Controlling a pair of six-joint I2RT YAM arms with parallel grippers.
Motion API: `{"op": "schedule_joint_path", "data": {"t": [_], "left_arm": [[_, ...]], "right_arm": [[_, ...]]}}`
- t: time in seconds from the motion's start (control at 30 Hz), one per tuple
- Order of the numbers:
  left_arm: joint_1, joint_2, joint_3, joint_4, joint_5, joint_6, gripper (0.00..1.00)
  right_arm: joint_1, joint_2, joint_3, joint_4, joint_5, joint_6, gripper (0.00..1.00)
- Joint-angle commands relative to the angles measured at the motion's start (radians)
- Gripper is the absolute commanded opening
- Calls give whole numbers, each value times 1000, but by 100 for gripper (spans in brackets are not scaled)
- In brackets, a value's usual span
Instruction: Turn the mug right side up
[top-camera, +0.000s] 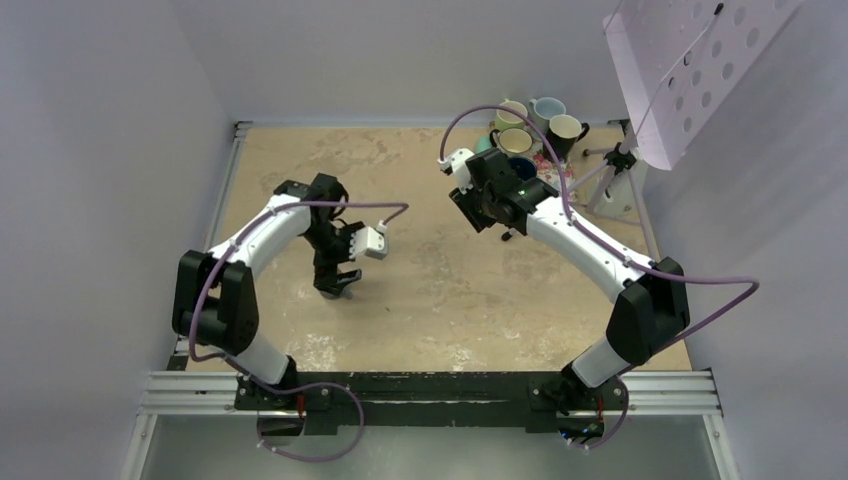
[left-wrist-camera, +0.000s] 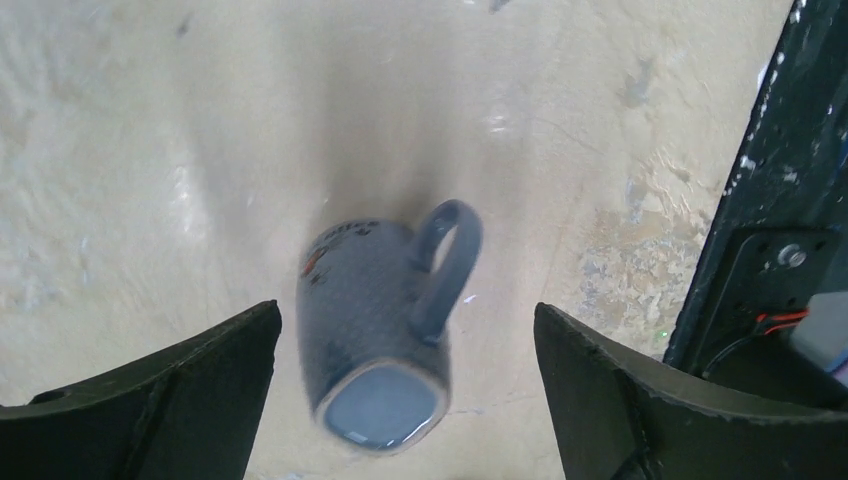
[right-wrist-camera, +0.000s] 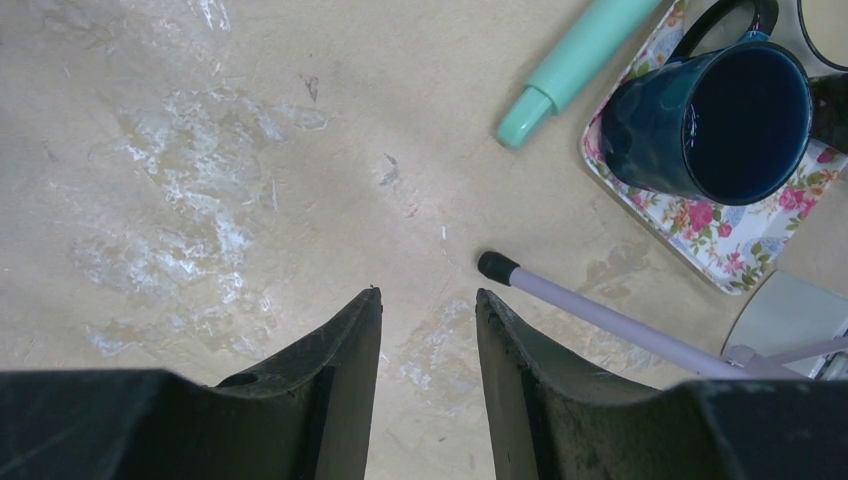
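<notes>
Mug (left-wrist-camera: 372, 330): base up, left of centre, between the jaws, untouched.
Left gripper (left-wrist-camera: 405, 312): spread wide, straddling the mug for a grasp.
Right gripper (right-wrist-camera: 428, 296): narrow gap, empty, clear just right of centre.

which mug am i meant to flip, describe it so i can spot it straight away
Look at the left half of the table, where the left arm's open claw hangs. Directly below it sits a lone grey mug, handle to the side, closed base towards the wrist camera. The other mugs crowd the far right corner, openings up.
</notes>
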Motion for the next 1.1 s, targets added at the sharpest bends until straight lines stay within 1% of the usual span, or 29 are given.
{"op": "schedule_joint_path", "data": {"t": [0.0, 0.1, 0.23, 0.3, 0.43, 0.5, 0.57, 0.67, 0.7, 0.8, 0.9, 0.97, 1.0, 1.07], "left_arm": [[-127, -155, -137, 87, -36, 205, 100], [-196, -199, -182, 122, -81, 304, 100], [-247, -178, -234, 186, -183, 380, 99], [-251, -151, -264, 228, -239, 402, 93], [-250, -102, -295, 316, -356, 414, 84], [-249, -97, -293, 341, -370, 408, 70], [-250, -96, -281, 346, -359, 391, 45], [-248, -86, -245, 314, -356, 341, 14], [-246, -84, -231, 303, -358, 320, 1], [-224, -83, -166, 267, -337, 226, 0], [-169, -54, -18, 215, -265, 50, 0], [-110, -27, 118, 160, -159, -99, 0], [-85, -9, 210, 133, -79, -186, 0], [-32, 14, 337, 99, 87, -361, 0]], "right_arm": [[3, -23, 1, 24, -3, 13, 43], [4, -17, 10, 16, -9, 21, 43], [4, -27, -7, 28, -13, 35, 43], [3, -34, -20, 32, -16, 40, 43], [3, -54, -48, 32, -17, 42, 43], [4, -64, -61, 36, -18, 41, 43], [3, -70, -67, 36, -18, 42, 43], [4, -73, -69, 36, -18, 43, 43], [3, -74, -69, 36, -17, 43, 43], [0, -86, -77, 50, -20, 53, 43], [-21, -121, -92, 86, -64, 89, 42], [-28, -147, -96, 122, -112, 121, 42], [-27, -160, -93, 138, -153, 136, 42], [-28, -187, -92, 189, -253, 168, 42]]}}
